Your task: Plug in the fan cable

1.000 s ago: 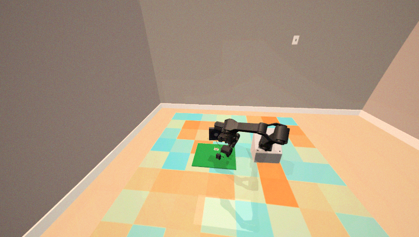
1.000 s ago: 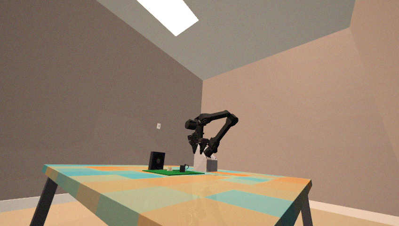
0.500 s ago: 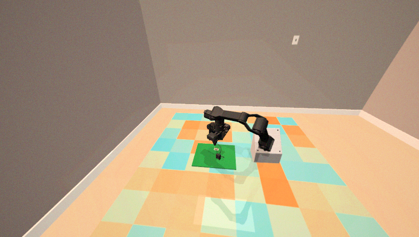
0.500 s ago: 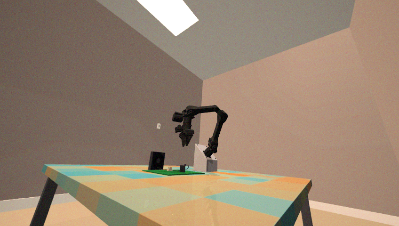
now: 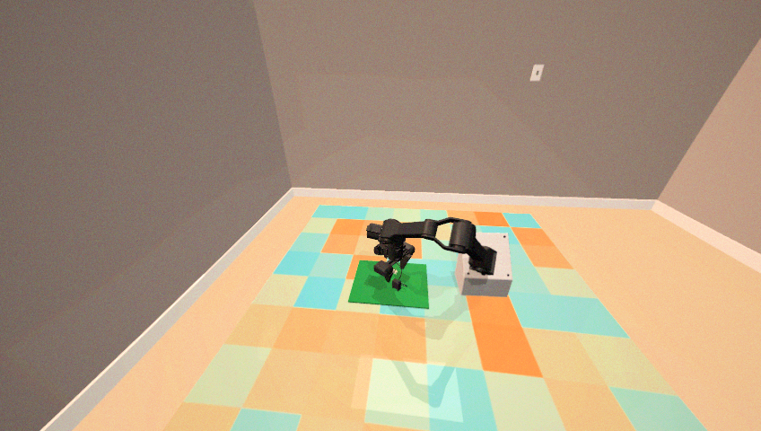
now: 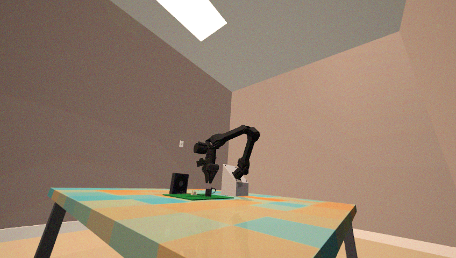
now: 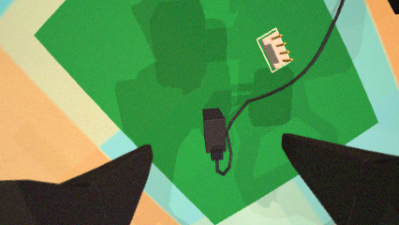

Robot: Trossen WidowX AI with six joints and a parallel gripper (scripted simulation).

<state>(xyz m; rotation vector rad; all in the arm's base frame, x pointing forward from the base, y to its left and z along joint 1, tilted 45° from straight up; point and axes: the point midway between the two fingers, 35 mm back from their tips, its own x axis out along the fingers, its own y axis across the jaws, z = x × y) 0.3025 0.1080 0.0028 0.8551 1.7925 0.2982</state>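
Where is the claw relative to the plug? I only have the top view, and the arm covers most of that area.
Observer: In the wrist view the plug lies on the green board, centred between the wide-open claw fingers; nothing is held.
Operator: Is the claw touching it?
Observer: No. The exterior view shows the claw hovering above the plug, with a gap.
Operator: And the header?
Observer: The four-pin header stands bare, apart from the plug, with the cable curving past it.
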